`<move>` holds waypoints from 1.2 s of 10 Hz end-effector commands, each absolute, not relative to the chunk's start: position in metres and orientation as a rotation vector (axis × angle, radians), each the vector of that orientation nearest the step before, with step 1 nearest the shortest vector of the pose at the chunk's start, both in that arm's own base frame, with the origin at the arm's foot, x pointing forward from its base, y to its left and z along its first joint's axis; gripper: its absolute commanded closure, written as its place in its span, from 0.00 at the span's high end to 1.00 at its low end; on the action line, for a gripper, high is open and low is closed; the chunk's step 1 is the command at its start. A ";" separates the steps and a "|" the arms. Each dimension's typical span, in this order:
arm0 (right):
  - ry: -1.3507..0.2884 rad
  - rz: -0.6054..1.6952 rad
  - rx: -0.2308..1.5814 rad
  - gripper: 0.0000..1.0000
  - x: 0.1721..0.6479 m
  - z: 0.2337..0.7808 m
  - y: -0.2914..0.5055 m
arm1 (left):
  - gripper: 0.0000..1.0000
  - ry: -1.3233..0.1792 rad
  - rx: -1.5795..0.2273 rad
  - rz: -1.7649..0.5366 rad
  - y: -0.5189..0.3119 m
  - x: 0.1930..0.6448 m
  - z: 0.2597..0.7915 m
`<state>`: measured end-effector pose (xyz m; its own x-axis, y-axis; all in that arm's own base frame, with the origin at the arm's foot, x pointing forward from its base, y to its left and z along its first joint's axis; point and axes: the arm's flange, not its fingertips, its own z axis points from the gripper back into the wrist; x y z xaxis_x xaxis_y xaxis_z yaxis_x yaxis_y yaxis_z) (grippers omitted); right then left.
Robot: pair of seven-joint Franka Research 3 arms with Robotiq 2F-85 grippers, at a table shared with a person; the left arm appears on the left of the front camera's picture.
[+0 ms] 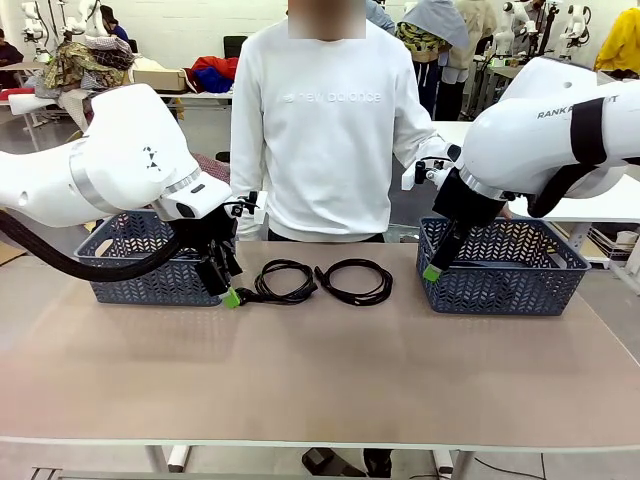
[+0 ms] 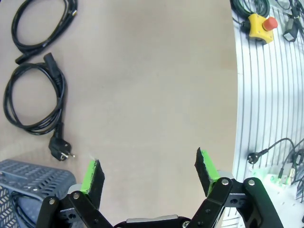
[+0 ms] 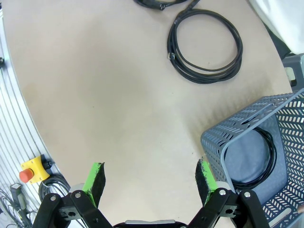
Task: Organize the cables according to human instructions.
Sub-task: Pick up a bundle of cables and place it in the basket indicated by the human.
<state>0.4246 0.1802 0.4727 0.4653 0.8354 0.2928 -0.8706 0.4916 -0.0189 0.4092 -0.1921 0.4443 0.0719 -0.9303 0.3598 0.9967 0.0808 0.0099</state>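
The tan table (image 1: 320, 370) bears a cable coil (image 1: 285, 280) and a second coil (image 1: 358, 282) side by side. The right wrist view catches a third cable (image 3: 274, 152) inside the right basket (image 3: 232, 128), half hidden by its wall. Left gripper (image 2: 147, 168) and right gripper (image 3: 149, 173) gape, empty.

**Readable text: two spots, both front view**

1. The person's white sweatshirt (image 1: 330, 97) has "new balance" across the chest. Lowercase, tone-on-tone white lettering, low contrast but legible.
2. The right arm (image 1: 545, 115) has dark capitals on the white shell of its upper link. "RANK" reads clearly. A black strap crosses the rest of the word line, with fragments after it that look like "R" and "OT", not certain.

The left arm (image 1: 130, 150) has small black marks on its shell, too small to read.

Wrist views: no legible print.
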 end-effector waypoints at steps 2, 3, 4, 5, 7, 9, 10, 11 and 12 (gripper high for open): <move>-0.282 1.050 0.134 1.00 0.426 0.475 0.182 | 1.00 -0.307 -0.265 -1.474 -0.192 0.408 0.445; -0.282 1.050 0.134 1.00 0.426 0.475 0.182 | 1.00 -0.307 -0.265 -1.474 -0.192 0.408 0.445; -0.279 1.052 0.140 1.00 0.425 0.473 0.180 | 1.00 -0.307 -0.265 -1.474 -0.192 0.408 0.445; -0.253 1.030 0.158 1.00 0.432 0.473 0.189 | 1.00 -0.307 -0.265 -1.474 -0.192 0.408 0.445; -0.210 0.977 0.121 1.00 0.454 0.470 0.214 | 1.00 -0.307 -0.265 -1.474 -0.192 0.408 0.445; -0.194 0.948 0.090 1.00 0.475 0.466 0.240 | 1.00 -0.307 -0.265 -1.474 -0.192 0.408 0.445; -0.184 0.938 0.061 1.00 0.486 0.462 0.255 | 1.00 -0.307 -0.265 -1.474 -0.192 0.408 0.445; -0.179 0.929 0.044 1.00 0.494 0.455 0.266 | 1.00 -0.307 -0.265 -1.474 -0.192 0.408 0.445; -0.174 0.920 0.030 1.00 0.501 0.448 0.275 | 1.00 -0.307 -0.265 -1.474 -0.192 0.408 0.445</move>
<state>0.4908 0.2654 0.4472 0.5671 0.8013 0.1905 -0.8128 0.5819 -0.0281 0.4091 -0.1927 0.4447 0.0705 -0.9303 0.3601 0.9968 0.0796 0.0106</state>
